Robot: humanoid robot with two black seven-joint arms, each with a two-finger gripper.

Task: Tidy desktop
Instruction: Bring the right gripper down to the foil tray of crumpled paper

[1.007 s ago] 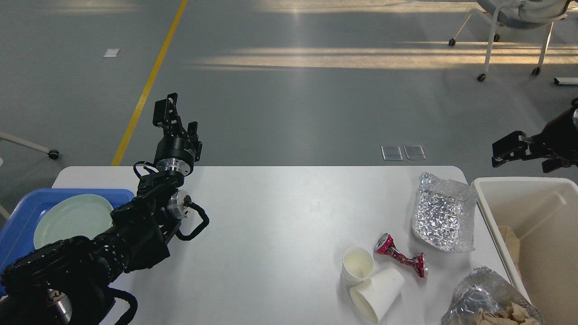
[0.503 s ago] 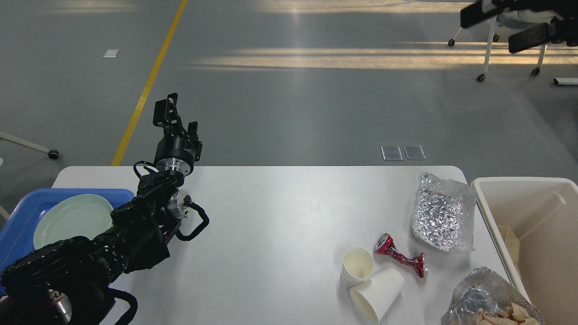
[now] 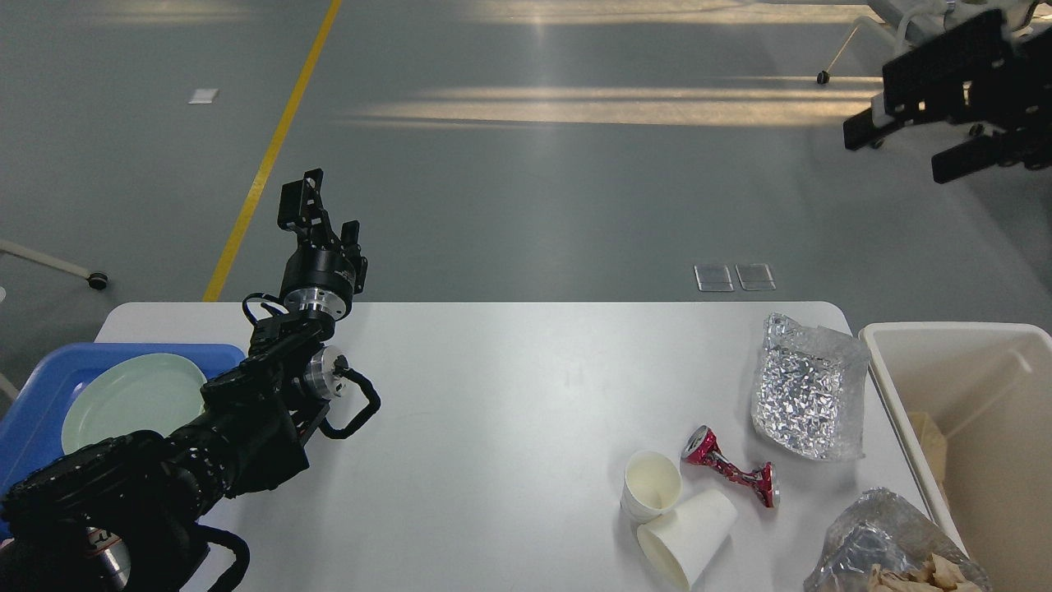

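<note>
The right tool (image 3: 912,123), released and empty, hung high above the bin (image 3: 970,345); litter on the bench (image 3: 509,395) lay below, nearer it than the open-jawed left tool (image 3: 316,215).

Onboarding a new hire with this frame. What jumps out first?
The litter at the right end of the desktop: a crushed red can, two white paper cups, one upright and one tipped over, and a crinkled silver foil bag. Then the left gripper, raised over the far edge, empty. Top right, the right gripper hangs open above the cream bin.
</note>
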